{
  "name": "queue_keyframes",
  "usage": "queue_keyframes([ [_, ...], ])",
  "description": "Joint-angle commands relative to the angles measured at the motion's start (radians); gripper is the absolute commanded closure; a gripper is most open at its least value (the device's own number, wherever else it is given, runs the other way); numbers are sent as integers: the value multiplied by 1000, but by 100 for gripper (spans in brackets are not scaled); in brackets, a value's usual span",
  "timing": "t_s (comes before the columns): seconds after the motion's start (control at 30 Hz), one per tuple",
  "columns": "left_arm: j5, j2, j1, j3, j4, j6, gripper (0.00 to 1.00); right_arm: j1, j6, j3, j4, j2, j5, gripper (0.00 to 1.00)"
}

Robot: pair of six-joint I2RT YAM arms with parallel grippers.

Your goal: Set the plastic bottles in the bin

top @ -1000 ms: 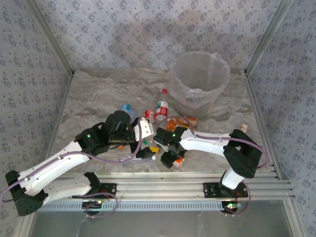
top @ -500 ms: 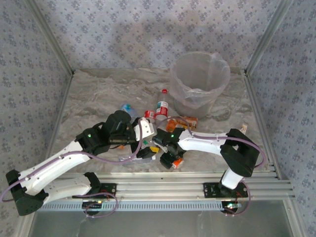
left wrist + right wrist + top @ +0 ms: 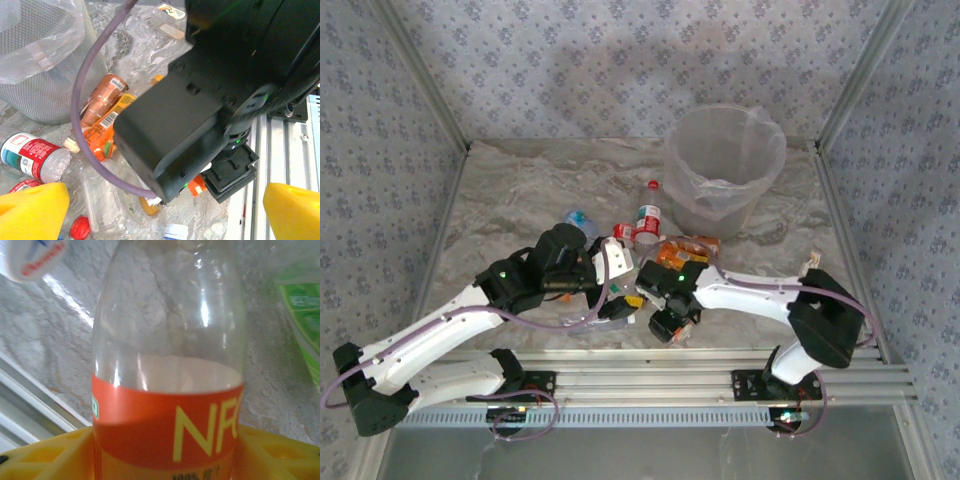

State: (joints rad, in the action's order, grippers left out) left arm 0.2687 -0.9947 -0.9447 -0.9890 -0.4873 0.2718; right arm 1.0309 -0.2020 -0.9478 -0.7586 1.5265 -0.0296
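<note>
The top camera looked down on the table [image 3: 520, 190] and bin [image 3: 705, 205] from behind the arms; the left wrist camera shared that bin, closer; the right wrist camera sat close on an orange-labelled bottle [image 3: 167, 390].

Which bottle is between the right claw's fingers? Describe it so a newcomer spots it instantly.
From the bin at the back of the table, come toward the near edge to the right claw. The bottle between its yellow fingers is clear, with an orange label bearing big yellow letters, unlike the green-labelled item beside it.
</note>
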Motion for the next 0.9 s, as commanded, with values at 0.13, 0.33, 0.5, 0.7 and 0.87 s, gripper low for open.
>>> queue_keyframes([
  [0.13,-32,38,-6,23,64,-23,0,-36,-66,55,45,-186,-47,35],
  [0.33,-41,51,-6,24,99,-47,0,-88,-83,98,83,-288,-97,38],
  [0.5,-56,57,-5,27,102,-48,0,-77,-94,100,91,-257,-54,39],
  [0.7,-51,58,-5,30,103,-50,0,-47,-110,96,82,-174,13,40],
  [0.87,-45,60,-5,33,102,-51,0,-35,-110,86,78,-91,42,40],
])
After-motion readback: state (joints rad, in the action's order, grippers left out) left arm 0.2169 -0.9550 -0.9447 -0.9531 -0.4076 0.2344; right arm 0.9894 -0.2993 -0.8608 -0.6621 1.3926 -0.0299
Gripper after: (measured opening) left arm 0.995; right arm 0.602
